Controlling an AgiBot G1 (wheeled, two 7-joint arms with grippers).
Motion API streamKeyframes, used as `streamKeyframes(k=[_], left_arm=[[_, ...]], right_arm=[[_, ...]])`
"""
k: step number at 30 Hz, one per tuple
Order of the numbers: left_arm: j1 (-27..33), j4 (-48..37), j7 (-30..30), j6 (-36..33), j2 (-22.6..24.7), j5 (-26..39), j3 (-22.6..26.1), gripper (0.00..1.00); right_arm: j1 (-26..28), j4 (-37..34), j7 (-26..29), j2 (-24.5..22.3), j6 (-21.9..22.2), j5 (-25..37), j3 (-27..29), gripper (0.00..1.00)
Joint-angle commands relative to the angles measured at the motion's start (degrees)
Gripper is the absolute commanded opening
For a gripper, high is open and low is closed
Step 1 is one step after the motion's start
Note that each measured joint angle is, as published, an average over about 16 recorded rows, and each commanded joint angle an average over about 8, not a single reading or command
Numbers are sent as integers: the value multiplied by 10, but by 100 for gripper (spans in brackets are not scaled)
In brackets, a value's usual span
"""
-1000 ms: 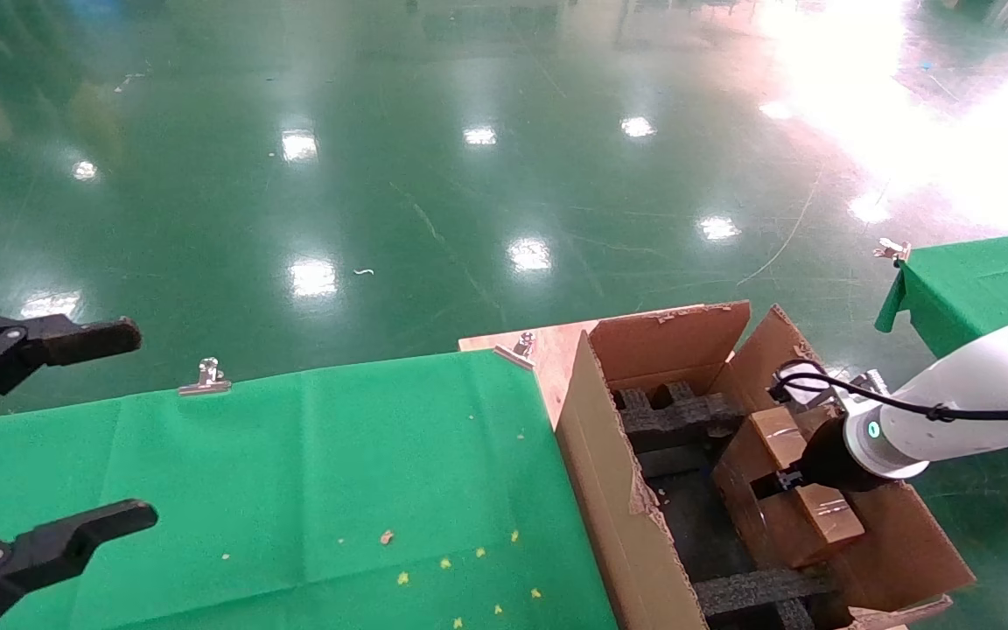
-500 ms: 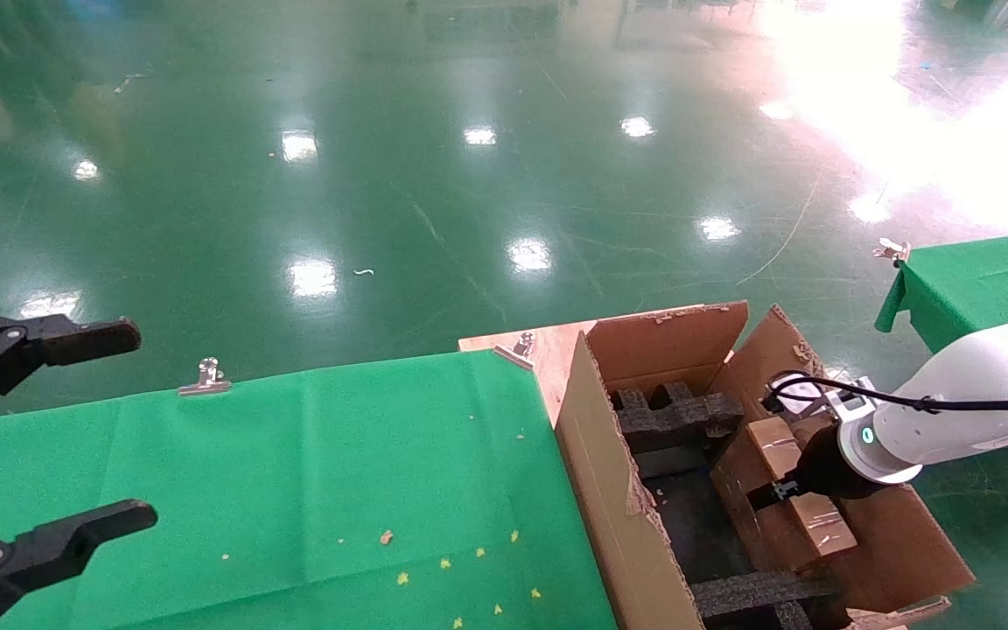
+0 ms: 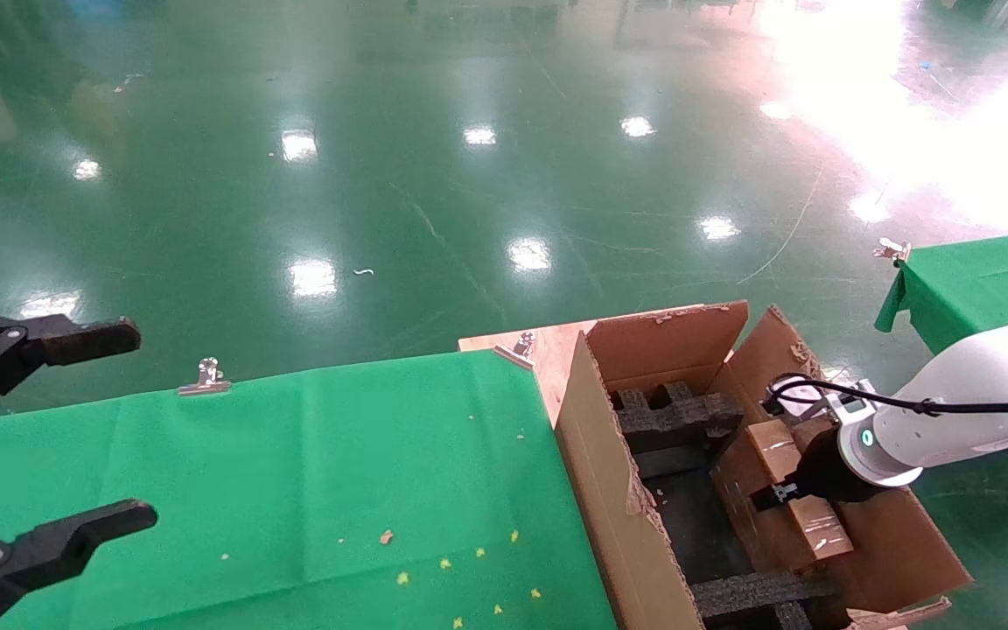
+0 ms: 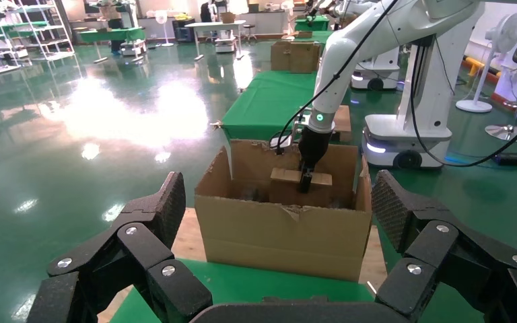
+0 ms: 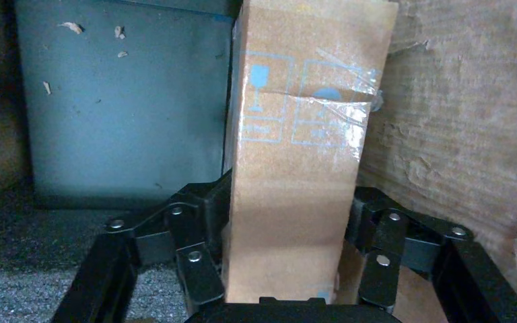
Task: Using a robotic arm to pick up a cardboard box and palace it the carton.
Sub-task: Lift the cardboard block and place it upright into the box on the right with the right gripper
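One box, already down inside the carton, gripped across its short side

You have the right gripper (image 3: 782,493) clamped on the cardboard box (image 3: 800,494), lower right of the head view, low within the carton (image 3: 609,490). In the right wrist view the linked fingers (image 5: 198,252) press both long faces of the box, so the grasp runs across its width and the long axis points straight away from the palm. In the head view that axis runs from the upper left toward the lower right, roughly along the carton's right-hand wall, with the robotic arm (image 3: 959,411) reaching in from the right edge of the frame.

Black foam blocks (image 3: 675,416) sit just up and left of the box, and another strip (image 3: 753,591) lies below it near the bottom edge. The box hangs between them, close against the brown wall seen beside it in the right wrist view; whether its underside touches the floor of the carton you cannot tell.

My judgement: what remains is a short lowering and a release, and the wall beside the box is what could snag the outer finger as it spreads.

Your left gripper (image 3: 31,446) is parked at the far left edge over the green cloth (image 3: 338,455), jaws spread wide and holding nothing, well apart from the carton.
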State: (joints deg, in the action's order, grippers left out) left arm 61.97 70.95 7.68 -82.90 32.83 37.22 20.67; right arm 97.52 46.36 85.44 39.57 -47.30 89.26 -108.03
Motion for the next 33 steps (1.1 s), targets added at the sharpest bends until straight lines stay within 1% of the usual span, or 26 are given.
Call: streamKeyframes(k=[1,14,21,28,33], left_arm=[[0,0,0,0,0,0,0,100],[0,0,0,0,0,0,0,100],[0,0,0,0,0,0,0,100],[0,0,0,0,0,0,0,100],[0,0,0,0,0,0,0,100]], right_arm=[[0,1,2,0,0,1,0,100],[16,12,6,-4,1,8,2,100],[36,26,13,-13,4,17,5,100],[89,61,8,-31,18,37,19,100],[141,128,-9,-66,24,47,37,100]])
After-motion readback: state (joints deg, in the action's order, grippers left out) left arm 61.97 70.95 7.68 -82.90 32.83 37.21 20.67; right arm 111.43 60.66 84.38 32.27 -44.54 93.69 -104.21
